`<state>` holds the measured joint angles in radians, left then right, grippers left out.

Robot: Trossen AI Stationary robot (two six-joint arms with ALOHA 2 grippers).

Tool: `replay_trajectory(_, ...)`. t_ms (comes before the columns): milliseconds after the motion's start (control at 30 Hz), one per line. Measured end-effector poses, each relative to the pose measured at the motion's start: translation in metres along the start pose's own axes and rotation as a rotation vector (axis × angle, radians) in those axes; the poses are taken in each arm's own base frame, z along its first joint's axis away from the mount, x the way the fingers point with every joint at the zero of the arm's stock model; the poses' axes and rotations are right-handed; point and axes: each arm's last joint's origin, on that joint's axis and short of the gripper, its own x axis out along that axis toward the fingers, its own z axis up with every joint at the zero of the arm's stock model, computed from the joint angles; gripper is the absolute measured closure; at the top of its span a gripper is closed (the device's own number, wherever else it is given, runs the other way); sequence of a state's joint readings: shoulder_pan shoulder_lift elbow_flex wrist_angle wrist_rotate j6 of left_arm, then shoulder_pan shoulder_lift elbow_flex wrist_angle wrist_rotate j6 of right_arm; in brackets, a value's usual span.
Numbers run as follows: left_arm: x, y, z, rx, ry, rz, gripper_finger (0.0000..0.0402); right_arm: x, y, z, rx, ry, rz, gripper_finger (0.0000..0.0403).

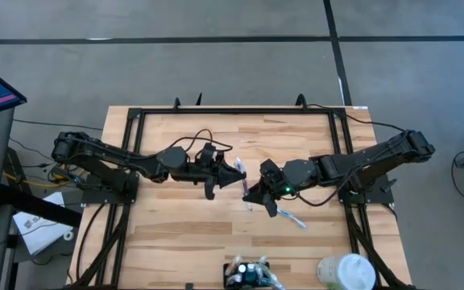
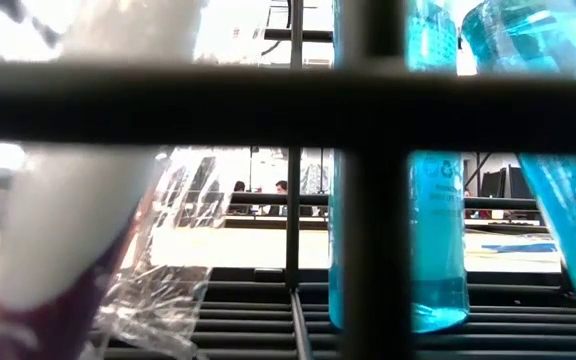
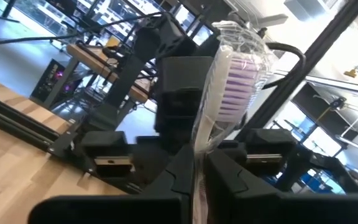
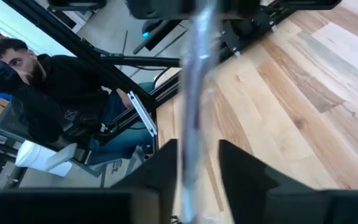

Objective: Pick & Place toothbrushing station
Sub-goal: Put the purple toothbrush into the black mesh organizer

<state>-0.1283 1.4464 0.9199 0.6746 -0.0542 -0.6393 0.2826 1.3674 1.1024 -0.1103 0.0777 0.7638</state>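
left gripper (image 1: 234,173): clamped on wrapped toothbrush (image 3: 232,87), table centre
right gripper (image 1: 256,193): jaws parted round the same toothbrush's handle
toothbrushing station (image 1: 246,274): 6 o'clock table edge
open wood: 7 o'clock

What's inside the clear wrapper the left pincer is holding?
A toothbrush with purple and white bristles shows through the clear wrapper. Its handle runs down between the left pincer fingers, where the lower part is covered.

Overhead view evenly lit, shadows soft. Low view backlit, bars (image 2: 368,200) near lens blurred, windows blown out. Wrist views: wrapped toothbrush (image 3: 235,81) sharp in left, streaked blur in right.
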Motion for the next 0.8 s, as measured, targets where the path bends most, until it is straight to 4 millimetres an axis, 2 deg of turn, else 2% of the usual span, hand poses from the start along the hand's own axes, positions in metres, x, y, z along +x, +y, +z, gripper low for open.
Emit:
replay_trajectory(233,-0.001,-0.006,-0.003,0.005,0.016,-0.019,0.0396,-0.001,0.001,-0.001,0.010,0.005,0.006,0.0172)
replay_trajectory(367,-0.004,-0.012,-0.004,0.025,0.026,-0.033,0.0396,-0.003,0.003,0.000,0.011,0.018,0.031,0.0123)
replay_trajectory(567,-0.018,-0.027,-0.003,0.063,0.074,0.020,0.0396,-0.006,0.006,-0.001,0.014,0.083,0.105,0.0102)
replay_trajectory(800,-0.039,-0.057,-0.007,0.110,0.069,0.080,0.0396,-0.008,0.008,-0.002,0.064,0.129,0.158,0.0102)
